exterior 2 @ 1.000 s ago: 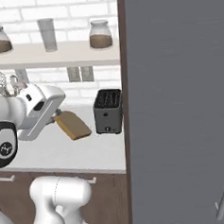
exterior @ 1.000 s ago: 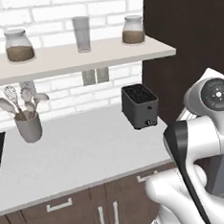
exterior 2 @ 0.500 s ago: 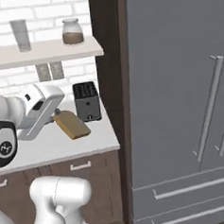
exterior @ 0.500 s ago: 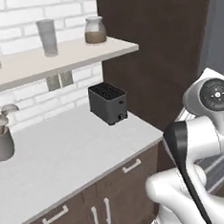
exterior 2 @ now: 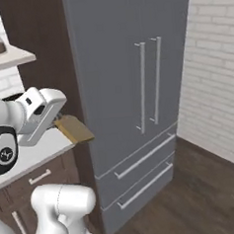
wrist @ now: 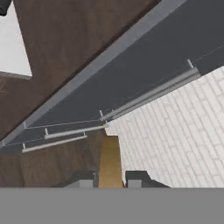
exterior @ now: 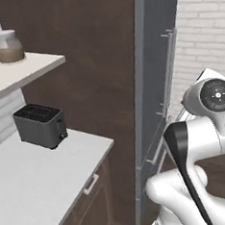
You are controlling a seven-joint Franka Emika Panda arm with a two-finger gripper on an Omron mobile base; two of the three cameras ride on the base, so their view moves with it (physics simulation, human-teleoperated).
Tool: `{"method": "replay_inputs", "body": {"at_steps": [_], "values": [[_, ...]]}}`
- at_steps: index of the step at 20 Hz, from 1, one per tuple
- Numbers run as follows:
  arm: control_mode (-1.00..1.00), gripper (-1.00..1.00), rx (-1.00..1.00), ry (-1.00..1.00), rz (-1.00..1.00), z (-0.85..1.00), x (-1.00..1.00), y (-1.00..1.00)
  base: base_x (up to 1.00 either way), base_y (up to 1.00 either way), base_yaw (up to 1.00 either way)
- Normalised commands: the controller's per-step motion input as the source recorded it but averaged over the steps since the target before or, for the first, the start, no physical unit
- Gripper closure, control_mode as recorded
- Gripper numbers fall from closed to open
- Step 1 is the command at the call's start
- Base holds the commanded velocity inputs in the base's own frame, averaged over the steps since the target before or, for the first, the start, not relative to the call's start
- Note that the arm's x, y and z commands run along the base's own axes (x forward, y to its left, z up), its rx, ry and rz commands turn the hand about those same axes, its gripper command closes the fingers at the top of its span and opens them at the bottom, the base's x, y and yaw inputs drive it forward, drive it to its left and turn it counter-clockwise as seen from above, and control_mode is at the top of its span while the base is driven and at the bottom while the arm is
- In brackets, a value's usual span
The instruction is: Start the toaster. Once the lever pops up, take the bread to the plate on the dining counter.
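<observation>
Between the two dark fingertips at the bottom of the hand view sits the bread (wrist: 109, 162), pinched edge-on by the gripper (wrist: 110, 178), jaws closed onto its thin faces, so the slice's long axis runs straight out from the hand along the gripper's line. From the right base view the same slice (exterior 2: 74, 129) sticks out past the white hand, tilted w/ its free end lower and pointing toward the fridge (exterior 2: 132, 88). Just behind the hand lies the grey-white countertop (exterior: 34, 184); further back on it stands the toaster (exterior: 39, 124), well apart from the gripper, slots up. Beyond the slice: fridge doors w/ long handles, then a white brick wall (exterior 2: 217, 67) and dark wood floor. Plate and dining counter aren't anywhere ahead, so I can't tell which way they lie from the hand. Judgement: carry leg underway, bread already out of the toaster; next move depends on getting the island in front of the hand, then bringing the slice from its tilt to flat before releasing over the plate.
</observation>
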Motion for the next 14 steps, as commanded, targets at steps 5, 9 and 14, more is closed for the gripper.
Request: {"method": "replay_inputs", "body": {"at_steps": [5, 9, 14], "values": [[1.0, 1.0, 0.0, 0.0, 0.0, 0.0, 0.0, 0.0, -0.23, 0.02, -0.83], [1.0, 1.0, 0.0, 0.0, 0.0, 0.0, 0.0, 0.0, -0.15, 0.0, -0.83], [1.0, 1.0, 0.0, 0.0, 0.0, 0.0, 0.0, 0.0, -0.05, 0.0, -0.79]]}}
